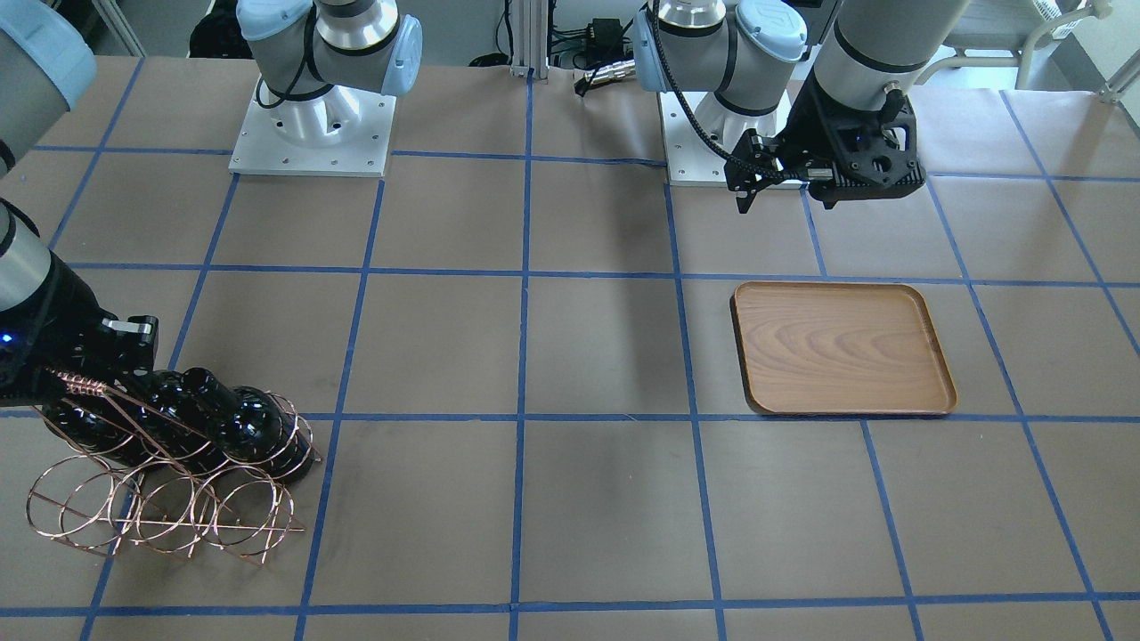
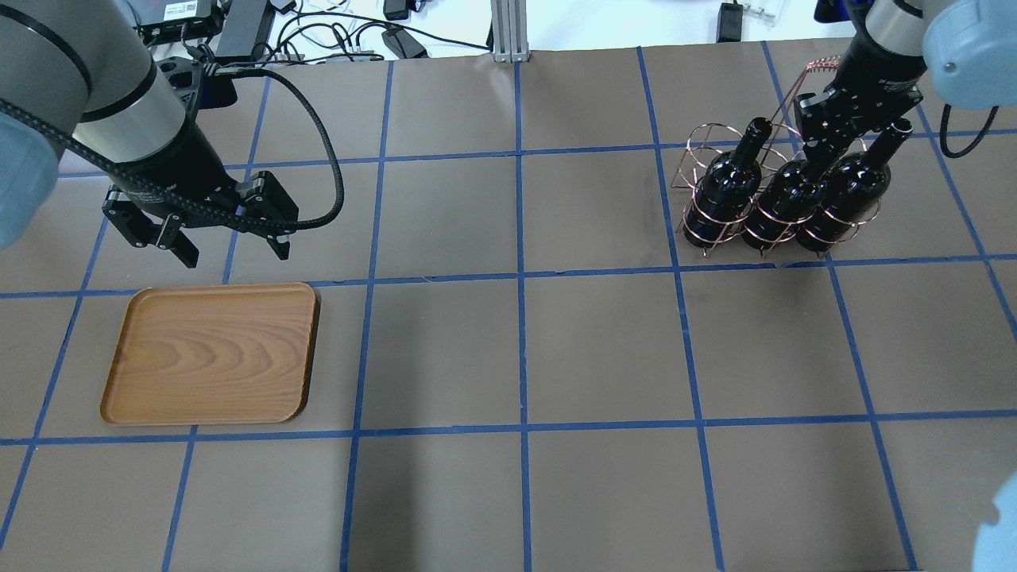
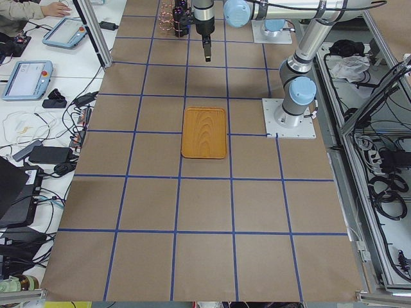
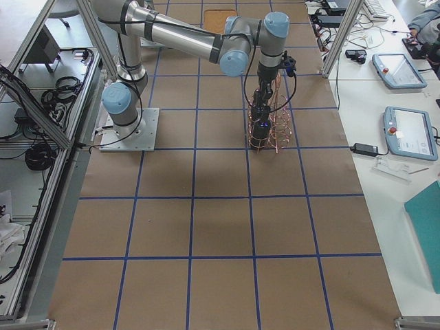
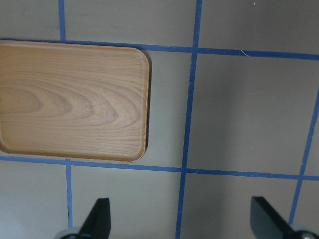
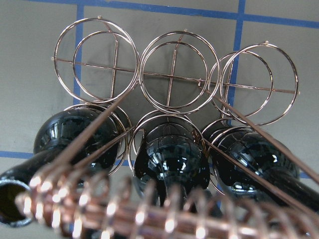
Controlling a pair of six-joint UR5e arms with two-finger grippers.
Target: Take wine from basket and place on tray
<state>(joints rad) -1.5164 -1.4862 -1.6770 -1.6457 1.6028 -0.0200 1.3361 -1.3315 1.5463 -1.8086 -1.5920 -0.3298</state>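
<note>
Brown worktop (image 2: 604, 349), taped grid. My right claw (image 2: 822, 155) straddles middle bottle (image 2: 783, 206) in basket (image 1: 165, 516); clench unclear. Risk: lift snags wire handle (image 6: 149, 214), tips basket. My left claw (image 5: 182, 219) released.

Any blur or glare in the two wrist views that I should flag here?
Right wrist view: the basket's twisted handle in the foreground is badly out of focus, while its rings behind are sharp; small glare spots sit on the middle wine bottle. Left wrist view: the tray is sharp and evenly lit, with no glare.
</note>
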